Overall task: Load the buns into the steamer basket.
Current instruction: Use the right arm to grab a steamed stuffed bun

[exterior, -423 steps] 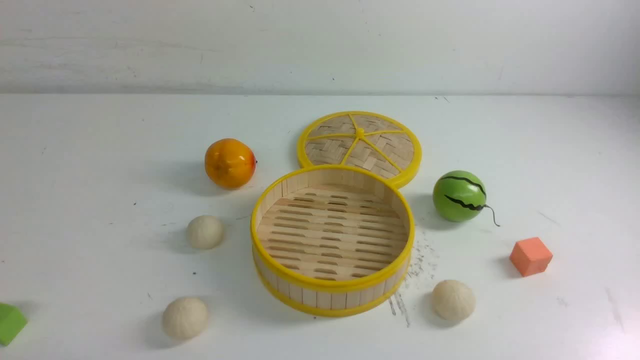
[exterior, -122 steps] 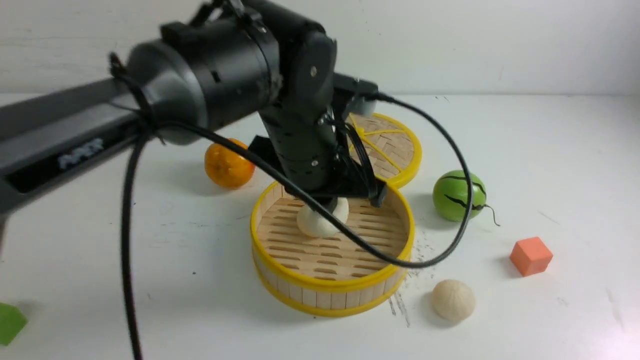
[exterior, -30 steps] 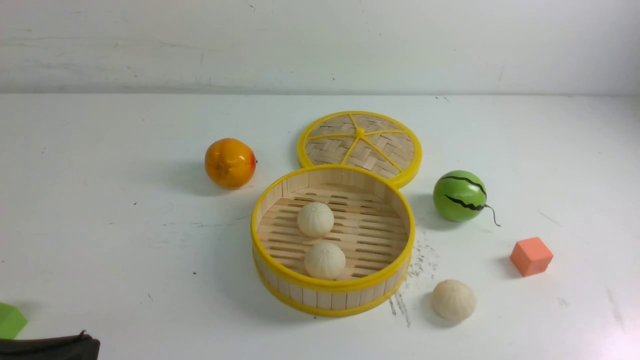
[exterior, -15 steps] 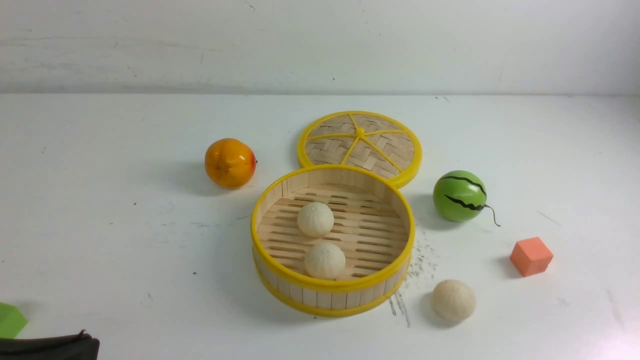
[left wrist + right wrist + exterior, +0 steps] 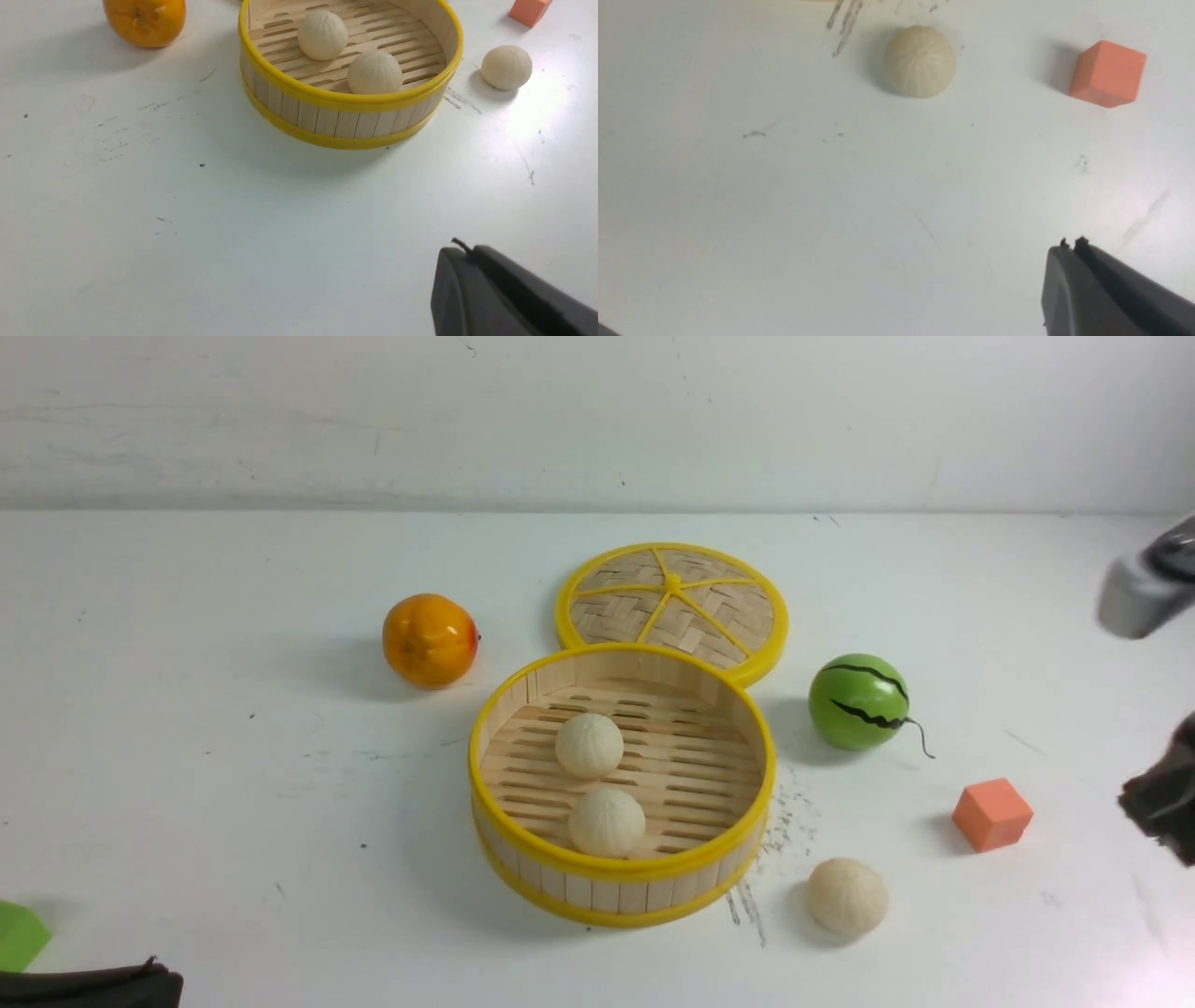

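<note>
Two grippers, and both are closed with nothing between their fingers. In its wrist view the left gripper (image 5: 460,249) is a pair of dark fingers pressed flat together. It hangs over bare table (image 5: 187,233) on the near side of the steamer basket (image 5: 345,126). In the front view only a dark sliver of it shows at the bottom left corner. The right gripper (image 5: 1071,249) is likewise pinched to a single edge and empty. It hangs above the table, short of the third bun (image 5: 920,60) and the salmon cube (image 5: 1108,72). In the front view the right arm (image 5: 1158,803) is a blurred dark shape at the right edge.

The steamer basket stands open in the middle of the table. On its slatted floor lie the far bun (image 5: 588,745), about mid-floor, and the near bun (image 5: 607,822), close to the near wall. The two sit close together but not touching. The third bun lies on the table outside the basket, off its near right side, beside some dark scuff marks.

The woven lid (image 5: 672,602) lies flat behind the basket, its near edge hidden by the basket's far rim. An orange fruit (image 5: 428,640) sits to the basket's far left and a watermelon ball (image 5: 859,702) to its right. A green block (image 5: 19,933) pokes in at the left edge.
</note>
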`<action>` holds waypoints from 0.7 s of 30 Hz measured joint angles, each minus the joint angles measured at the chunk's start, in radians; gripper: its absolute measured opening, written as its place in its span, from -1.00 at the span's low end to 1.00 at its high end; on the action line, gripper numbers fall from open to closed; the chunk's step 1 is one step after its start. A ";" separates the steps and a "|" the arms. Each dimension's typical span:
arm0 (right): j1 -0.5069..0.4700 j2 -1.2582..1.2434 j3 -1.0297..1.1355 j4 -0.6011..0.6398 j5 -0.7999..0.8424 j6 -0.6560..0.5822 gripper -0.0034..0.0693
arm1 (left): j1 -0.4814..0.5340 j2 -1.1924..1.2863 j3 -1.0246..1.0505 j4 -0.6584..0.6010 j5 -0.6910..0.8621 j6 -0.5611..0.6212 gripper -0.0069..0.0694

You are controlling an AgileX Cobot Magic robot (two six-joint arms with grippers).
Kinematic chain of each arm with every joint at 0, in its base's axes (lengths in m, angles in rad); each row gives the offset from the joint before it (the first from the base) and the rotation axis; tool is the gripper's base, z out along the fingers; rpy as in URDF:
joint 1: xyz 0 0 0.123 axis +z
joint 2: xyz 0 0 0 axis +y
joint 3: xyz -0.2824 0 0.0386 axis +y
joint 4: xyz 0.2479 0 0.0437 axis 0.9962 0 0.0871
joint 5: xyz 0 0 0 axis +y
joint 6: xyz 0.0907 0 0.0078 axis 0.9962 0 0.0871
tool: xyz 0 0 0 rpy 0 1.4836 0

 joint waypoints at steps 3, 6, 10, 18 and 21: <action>0.097 0.084 -0.029 -0.051 0.006 0.054 -0.92 | 0.000 0.000 0.000 0.000 0.000 0.000 -0.85; 0.165 0.173 -0.051 -0.091 0.005 0.097 -0.90 | 0.000 0.000 0.000 0.000 0.000 0.000 -0.85; 0.206 0.287 -0.064 -0.127 -0.027 0.108 -0.81 | 0.000 0.000 0.000 0.000 0.000 0.000 -0.85; 0.212 0.447 -0.075 -0.138 -0.225 0.185 -0.12 | 0.000 0.000 0.000 0.000 -0.003 0.000 -0.85; 0.212 0.477 -0.076 -0.142 -0.299 0.212 0.18 | 0.000 0.000 0.000 0.000 -0.003 0.000 -0.85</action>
